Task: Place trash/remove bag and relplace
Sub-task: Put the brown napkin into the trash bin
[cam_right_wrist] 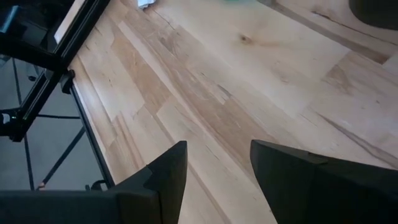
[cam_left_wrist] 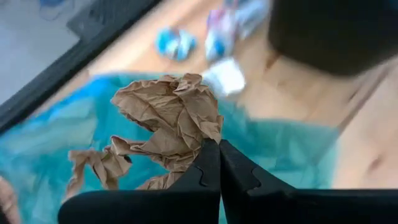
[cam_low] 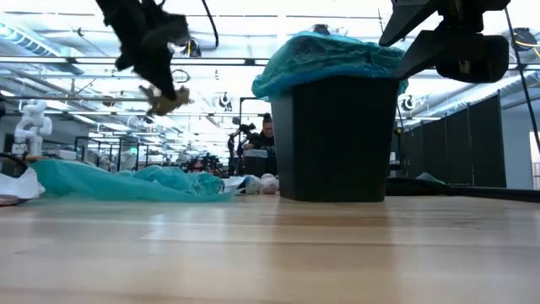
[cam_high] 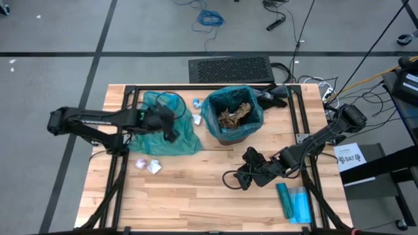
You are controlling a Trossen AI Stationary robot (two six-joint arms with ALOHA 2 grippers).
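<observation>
My left gripper (cam_left_wrist: 219,144) is pinched shut on a crumpled wad of brown paper (cam_left_wrist: 168,124), held in the air above the loose teal bag (cam_high: 163,134) spread on the table, left of the black bin (cam_high: 233,114). The bin, lined with a teal bag, already holds brown paper scraps (cam_high: 235,115), and small white and blue wads (cam_high: 149,164) lie near the loose bag. My right gripper (cam_right_wrist: 217,165) hangs open over bare wood near the front, beside a folded blue packet (cam_high: 294,201).

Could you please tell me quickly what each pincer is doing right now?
Left pincer: closed on a wad of brown paper, above the loose teal bag.
Right pincer: open, holding nothing, above the bare wooden table.
</observation>
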